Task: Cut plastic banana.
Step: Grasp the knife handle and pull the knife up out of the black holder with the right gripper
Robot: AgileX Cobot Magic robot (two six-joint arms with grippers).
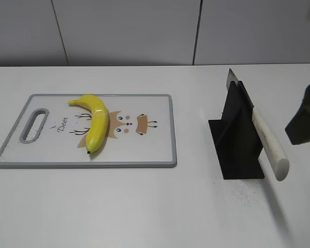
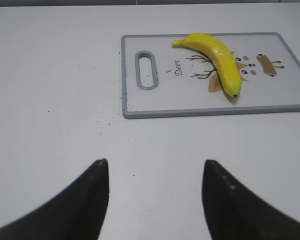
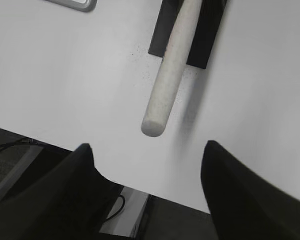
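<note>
Right claw (image 3: 147, 165): hanging wide, holding nothing, knife handle (image 3: 171, 70) lying straight ahead between the two fingers, butt end pointing back at it.
Left claw (image 2: 155, 175): also spread wide, empty, hovering over bare table (image 2: 55, 75).
Plastic banana (image 1: 95, 122): resting on the cutting board (image 1: 155, 150), long axis running near-to-far, dark tip toward the camera, stem away.
From the left claw: sitting ahead and to the right, well apart.
Nearer arm: left for the banana, right for the knife (image 1: 261, 129).
Knife: leaning in the black stand (image 1: 236, 139), blade up, handle jutting down and out.
Likely next: right claw closing on the handle.
Count: one banana, one knife, one stand, one board, two claws.
</note>
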